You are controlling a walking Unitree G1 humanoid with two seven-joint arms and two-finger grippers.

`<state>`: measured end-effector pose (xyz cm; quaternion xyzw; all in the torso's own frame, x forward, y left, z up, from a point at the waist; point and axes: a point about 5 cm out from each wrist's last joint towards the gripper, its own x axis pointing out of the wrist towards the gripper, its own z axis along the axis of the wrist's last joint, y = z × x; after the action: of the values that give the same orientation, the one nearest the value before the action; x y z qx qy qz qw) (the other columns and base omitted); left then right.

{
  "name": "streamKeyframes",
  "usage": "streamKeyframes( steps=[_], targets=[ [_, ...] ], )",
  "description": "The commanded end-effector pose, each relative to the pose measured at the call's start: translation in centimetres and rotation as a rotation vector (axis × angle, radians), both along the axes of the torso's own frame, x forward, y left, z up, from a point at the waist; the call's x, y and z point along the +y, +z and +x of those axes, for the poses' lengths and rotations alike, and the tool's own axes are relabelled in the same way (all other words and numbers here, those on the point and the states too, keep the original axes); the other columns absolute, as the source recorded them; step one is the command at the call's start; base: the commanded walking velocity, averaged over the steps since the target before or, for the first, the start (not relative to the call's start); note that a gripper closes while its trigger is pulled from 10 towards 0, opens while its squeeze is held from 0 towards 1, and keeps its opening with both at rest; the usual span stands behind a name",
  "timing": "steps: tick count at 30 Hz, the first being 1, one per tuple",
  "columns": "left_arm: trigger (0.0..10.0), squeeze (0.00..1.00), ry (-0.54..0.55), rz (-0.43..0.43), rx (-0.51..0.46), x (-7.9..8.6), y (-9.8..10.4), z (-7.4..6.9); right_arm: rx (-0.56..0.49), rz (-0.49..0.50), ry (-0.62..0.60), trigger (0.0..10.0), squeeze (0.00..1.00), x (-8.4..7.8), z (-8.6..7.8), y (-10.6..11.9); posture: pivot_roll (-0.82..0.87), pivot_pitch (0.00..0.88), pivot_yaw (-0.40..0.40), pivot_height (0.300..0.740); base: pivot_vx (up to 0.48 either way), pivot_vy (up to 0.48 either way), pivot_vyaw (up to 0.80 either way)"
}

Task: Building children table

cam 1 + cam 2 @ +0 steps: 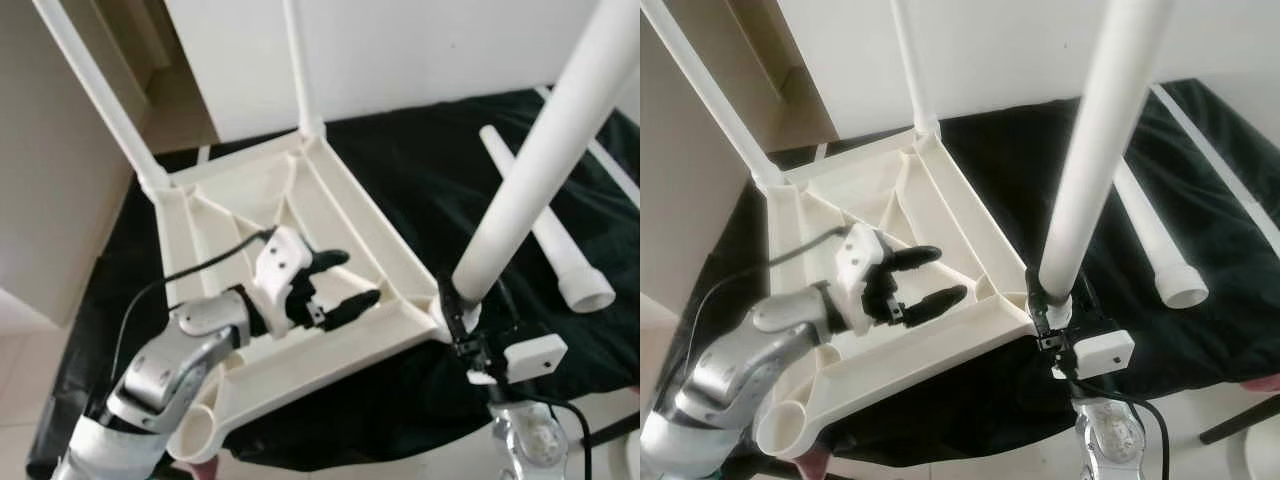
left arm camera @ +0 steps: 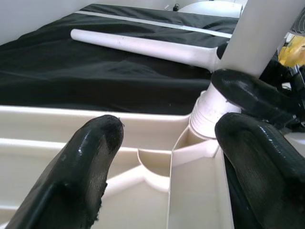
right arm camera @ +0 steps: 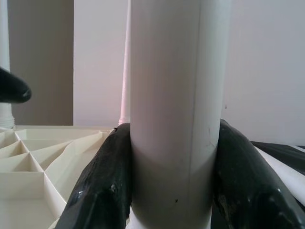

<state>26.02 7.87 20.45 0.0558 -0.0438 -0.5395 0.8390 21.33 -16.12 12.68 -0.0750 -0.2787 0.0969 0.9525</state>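
Observation:
A cream plastic tabletop (image 1: 330,345) lies upside down on a black cloth, ribs facing up. Two white legs (image 1: 100,95) (image 1: 300,70) stand in its far corners. My right gripper (image 1: 458,318) is shut on a third white leg (image 1: 540,165), which stands in the near right corner socket and leans up to the right; the right wrist view shows both fingers (image 3: 102,191) pressed on the leg (image 3: 176,109). My left gripper (image 1: 340,282) is open, hovering over the tabletop's ribs, fingers pointing at that corner. A fourth leg (image 1: 545,235) lies loose on the cloth at right.
The black cloth (image 1: 420,170) covers the work surface. The tabletop's near left corner socket (image 1: 200,430) stands open and empty. A white wall (image 1: 420,50) rises behind; a beige panel (image 1: 50,200) is on the left. A flat white stripe runs along the cloth at far right.

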Motion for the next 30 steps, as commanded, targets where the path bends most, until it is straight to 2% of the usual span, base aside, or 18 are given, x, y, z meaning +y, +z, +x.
streamKeyframes(
  steps=[1, 3, 5, 7, 9, 12, 18, 25, 30],
  targets=[
    [10.0, 0.00, -0.120, 0.039, 0.014, 0.3, -0.2, -0.3, 0.220, 0.012, -0.018, 10.0, 0.00, 0.1, 0.1, -3.4, -0.04, 0.086, 0.189, 0.740, 0.000, 0.000, 0.00],
    [10.0, 0.00, -0.121, 0.039, 0.014, 0.2, -0.2, -0.3, 0.242, 0.016, -0.031, 10.0, 0.00, 0.0, 0.3, -3.6, -0.04, 0.086, 0.189, 0.740, 0.000, 0.000, 0.00],
    [10.0, 0.00, -0.121, 0.040, 0.014, 0.2, -0.2, -0.2, 0.344, 0.016, -0.046, 10.0, 0.00, -0.2, 1.0, -4.6, -0.04, 0.086, 0.188, 0.740, 0.000, 0.000, 0.00],
    [10.0, 0.00, -0.120, 0.042, 0.012, 0.1, -0.2, -0.2, 0.355, 0.005, -0.050, 10.0, 0.00, -0.3, 1.1, -4.7, -0.04, 0.084, 0.185, 0.740, 0.000, 0.000, 0.00],
    [10.0, 0.00, -0.121, 0.037, 0.010, 0.0, -0.1, -0.2, 0.412, 0.061, 0.000, 10.0, 0.00, -0.2, 1.7, -4.9, -0.04, 0.082, 0.178, 0.740, 0.000, 0.000, 0.00],
    [10.0, 0.00, -0.121, 0.035, 0.011, 0.0, -0.1, -0.2, 0.415, 0.060, 0.012, 10.0, 0.00, -0.1, 1.8, -4.8, -0.04, 0.082, 0.178, 0.740, 0.000, 0.000, 0.00],
    [10.0, 0.00, -0.115, 0.033, 0.008, -0.1, 0.0, -0.1, 0.442, 0.002, 0.017, 10.0, 0.00, -0.1, 2.4, -4.7, -0.04, 0.083, 0.166, 0.740, 0.000, 0.000, 0.00],
    [10.0, 0.00, -0.106, 0.024, 0.005, -0.2, 0.0, -0.1, 0.579, -0.104, 0.031, 10.0, 0.00, -0.6, 3.7, -4.7, -0.04, 0.085, 0.153, 0.740, 0.000, 0.000, 0.00],
    [10.0, 0.00, -0.107, 0.016, 0.005, -0.3, 0.0, -0.2, 0.600, -0.108, 0.021, 10.0, 0.00, -0.7, 4.1, -4.4, -0.05, 0.087, 0.149, 0.740, 0.000, 0.000, 0.00]
  ],
)
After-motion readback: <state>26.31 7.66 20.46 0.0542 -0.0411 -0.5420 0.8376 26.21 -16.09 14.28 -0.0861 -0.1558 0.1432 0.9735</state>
